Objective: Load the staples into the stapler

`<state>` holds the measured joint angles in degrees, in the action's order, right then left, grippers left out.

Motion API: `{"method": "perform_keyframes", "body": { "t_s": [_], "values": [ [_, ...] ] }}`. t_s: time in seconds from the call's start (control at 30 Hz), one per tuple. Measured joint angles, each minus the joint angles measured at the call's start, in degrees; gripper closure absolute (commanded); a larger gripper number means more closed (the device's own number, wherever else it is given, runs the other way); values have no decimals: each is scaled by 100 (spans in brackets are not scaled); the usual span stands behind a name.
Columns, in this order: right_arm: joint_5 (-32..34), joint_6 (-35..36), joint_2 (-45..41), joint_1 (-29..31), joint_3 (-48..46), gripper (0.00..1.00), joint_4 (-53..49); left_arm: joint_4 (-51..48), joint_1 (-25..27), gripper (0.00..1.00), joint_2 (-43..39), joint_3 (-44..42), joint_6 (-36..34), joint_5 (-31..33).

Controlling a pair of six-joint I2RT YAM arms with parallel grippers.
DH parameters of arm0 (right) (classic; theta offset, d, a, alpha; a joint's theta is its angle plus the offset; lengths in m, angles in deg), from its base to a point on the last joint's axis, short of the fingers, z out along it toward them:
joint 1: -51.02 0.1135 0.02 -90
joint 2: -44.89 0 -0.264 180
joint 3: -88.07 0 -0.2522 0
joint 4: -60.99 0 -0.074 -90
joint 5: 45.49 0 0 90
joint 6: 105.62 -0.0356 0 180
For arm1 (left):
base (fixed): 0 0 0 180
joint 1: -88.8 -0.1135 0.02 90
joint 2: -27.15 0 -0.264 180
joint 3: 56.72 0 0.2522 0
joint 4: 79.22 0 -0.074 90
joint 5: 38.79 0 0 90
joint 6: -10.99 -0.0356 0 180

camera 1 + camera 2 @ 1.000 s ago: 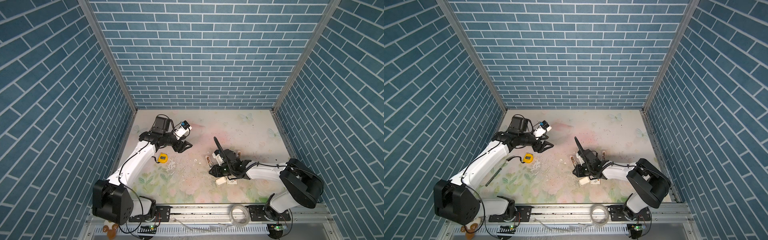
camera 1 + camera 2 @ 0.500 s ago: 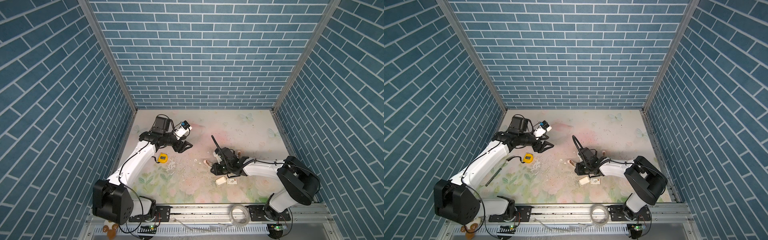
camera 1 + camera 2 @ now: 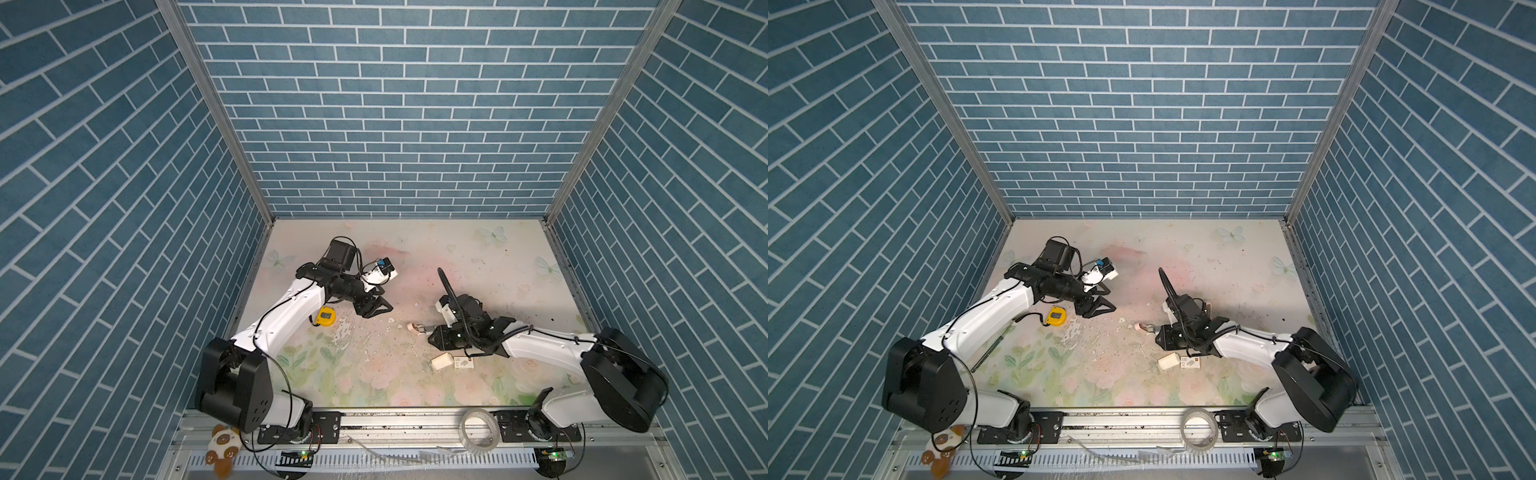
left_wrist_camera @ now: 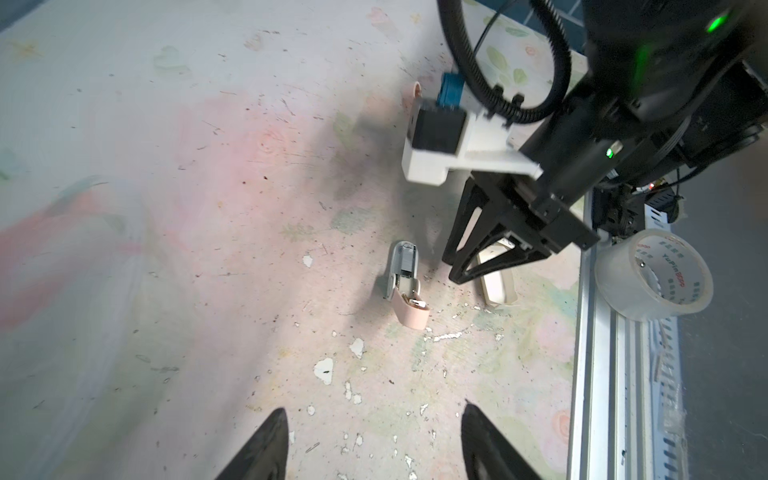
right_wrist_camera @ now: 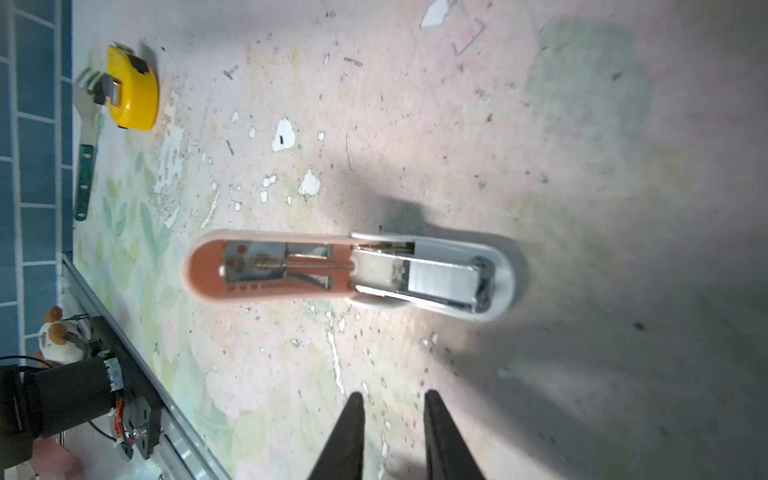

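Front rail: an aluminium rail [image 3: 395, 422] carries a tape roll [image 3: 478, 428]. A plush toy [image 3: 222, 446] hangs by its left end.
Surface: a worn floral mat [image 3: 374, 382], flaked and strewn with specks.
Carton: the white carton [image 3: 463, 362] lies on the mat, touching a cream tray [image 3: 441, 360].
Right gripper: the right gripper [image 5: 395, 415] has its jaws narrowly parted and empty.
Stapler: the stapler [image 5: 349, 270] lies swung open, crosswise ahead of those fingertips and clear of them. A pale strip of staples [image 5: 442, 282] sits in its grey channel.
Tape measure: a yellow tape measure [image 3: 325, 316] lies near the left arm.
Left gripper: the left gripper [image 4: 374, 432] has its jaws wide and empty, well apart from the stapler.
Room: blue brick walls [image 3: 395, 124] close in three sides.
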<state>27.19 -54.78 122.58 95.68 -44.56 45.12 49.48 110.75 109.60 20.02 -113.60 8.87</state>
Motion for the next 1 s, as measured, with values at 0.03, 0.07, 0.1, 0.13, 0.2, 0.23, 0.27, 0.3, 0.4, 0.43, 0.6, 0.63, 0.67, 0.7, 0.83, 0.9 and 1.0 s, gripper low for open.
{"method": "perform_keyframes", "body": {
  "t_s": [0.03, 0.07, 0.1, 0.13, 0.2, 0.23, 0.27, 0.3, 0.4, 0.43, 0.6, 0.63, 0.67, 0.7, 0.83, 0.9, 1.0],
  "values": [
    [-17, -9, -184, -116, -74, 75, 0, -26, 63, 34, 59, -22, -57, -7],
    [-50, -11, -332, -254, -133, 76, 4, -35, 120, 35, 103, -39, -96, -4],
    [-87, -13, -439, -407, -170, 76, 11, -42, 203, 36, 157, -59, -151, 7],
    [-131, -15, -481, -544, -177, 76, 11, -44, 291, 36, 212, -74, -205, 24],
    [-205, -11, -442, -758, -160, 76, 35, -35, 444, 38, 319, -92, -269, 66],
    [-267, -4, -352, -846, -127, 77, 37, -33, 514, 39, 369, -101, -295, 90],
    [-323, 2, -245, -890, -85, 78, 37, -28, 570, 39, 420, -103, -310, 114],
    [-376, 4, -105, -922, -26, 78, 46, -22, 621, 40, 463, -105, -330, 138],
    [-509, 9, 195, -986, 70, 78, 87, 15, 726, 42, 531, -105, -361, 212],
    [-566, 11, 356, -1008, 120, 78, 149, 46, 754, 43, 560, -103, -369, 245],
    [-756, 15, 863, -1064, 164, 79, 358, 229, 946, 45, 890, -105, -372, 437],
    [-791, 17, 916, -1080, 164, 79, 398, 267, 968, 46, 929, -105, -367, 461],
    [-824, 20, 964, -1099, 164, 79, 437, 295, 986, 46, 970, -105, -363, 498],
    [-855, 22, 1012, -1119, 164, 79, 470, 337, 1003, 46, 997, -105, -358, 525],
    [-946, 44, 1123, -1172, 170, 79, 553, 439, 1104, 48, 1075, -103, -356, 601],
    [-977, 50, 1141, -1187, 170, 79, 586, 481, 1189, 49, 1141, -103, -361, 654],
    [-1008, 50, 1145, -1224, 168, 79, 656, 509, 1342, 52, 1268, -101, -382, 737]
  ]
}}
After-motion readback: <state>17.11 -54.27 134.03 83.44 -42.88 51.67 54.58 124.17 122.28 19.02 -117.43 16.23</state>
